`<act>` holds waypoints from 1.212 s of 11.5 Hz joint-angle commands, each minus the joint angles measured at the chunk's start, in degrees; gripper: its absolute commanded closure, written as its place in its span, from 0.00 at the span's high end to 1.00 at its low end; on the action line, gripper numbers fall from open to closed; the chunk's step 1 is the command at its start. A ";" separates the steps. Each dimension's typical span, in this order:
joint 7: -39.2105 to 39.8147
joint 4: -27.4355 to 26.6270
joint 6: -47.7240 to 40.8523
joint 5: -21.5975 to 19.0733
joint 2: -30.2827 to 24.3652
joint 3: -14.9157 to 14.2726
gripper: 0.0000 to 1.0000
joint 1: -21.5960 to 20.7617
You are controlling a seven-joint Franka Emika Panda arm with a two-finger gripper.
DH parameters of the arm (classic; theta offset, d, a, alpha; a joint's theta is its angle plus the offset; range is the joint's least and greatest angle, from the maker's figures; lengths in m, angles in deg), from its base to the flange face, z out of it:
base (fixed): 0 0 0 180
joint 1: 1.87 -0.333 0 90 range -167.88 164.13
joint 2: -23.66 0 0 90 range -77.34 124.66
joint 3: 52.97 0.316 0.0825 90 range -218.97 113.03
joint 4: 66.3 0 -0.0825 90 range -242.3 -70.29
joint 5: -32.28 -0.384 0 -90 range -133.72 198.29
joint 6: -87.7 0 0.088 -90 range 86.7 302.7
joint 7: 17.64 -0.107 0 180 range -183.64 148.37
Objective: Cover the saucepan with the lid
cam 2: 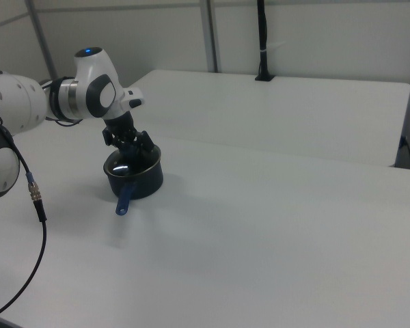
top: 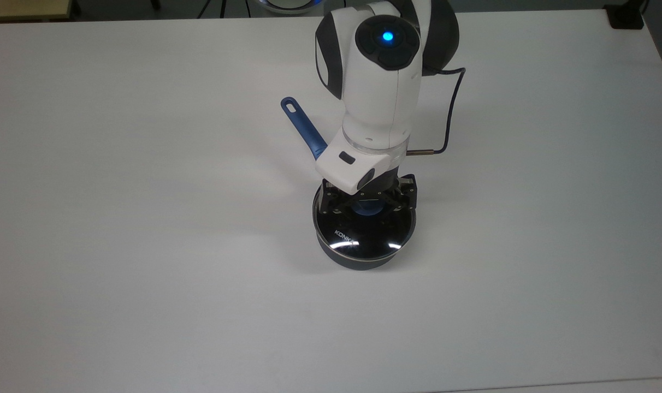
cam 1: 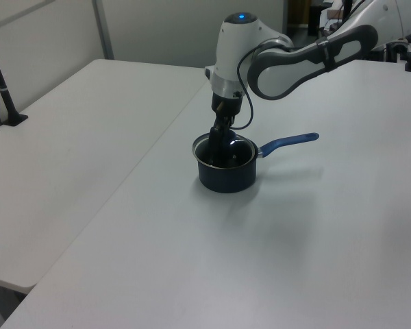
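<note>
A robotics lab or test room, by the look of it: a white Franka arm works over a broad plain white counter (a second one stands alongside), with bare grey partition walls behind, a black clamped pole, and loose cabling.
</note>
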 commanded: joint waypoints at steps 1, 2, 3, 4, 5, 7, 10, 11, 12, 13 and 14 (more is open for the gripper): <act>-1.24 -2.81 0.25 1.22 -0.56 -0.82 1.00 -1.27; -1.33 -2.90 -0.54 1.22 -1.09 -0.82 1.00 -1.36; -1.33 -2.81 -2.46 1.22 -1.79 -0.82 1.00 -1.36; -1.42 -2.90 -3.27 0.96 -2.84 -0.82 1.00 -1.36; -2.03 -2.81 -5.01 0.87 -4.07 -0.82 1.00 -1.27; -5.62 -2.98 -8.97 0.52 -7.93 -0.73 1.00 -0.92; -6.08 -5.52 -15.20 0.26 -15.04 -0.73 1.00 0.65; -6.07 -6.93 -18.27 0.25 -17.85 -0.64 1.00 1.70; -5.99 -8.16 -21.44 0.25 -20.93 -0.64 1.00 2.41; -5.99 -9.91 -24.60 0.25 -24.44 -0.64 1.00 3.38; -6.07 -11.50 -27.50 0.17 -27.69 -0.64 1.00 4.34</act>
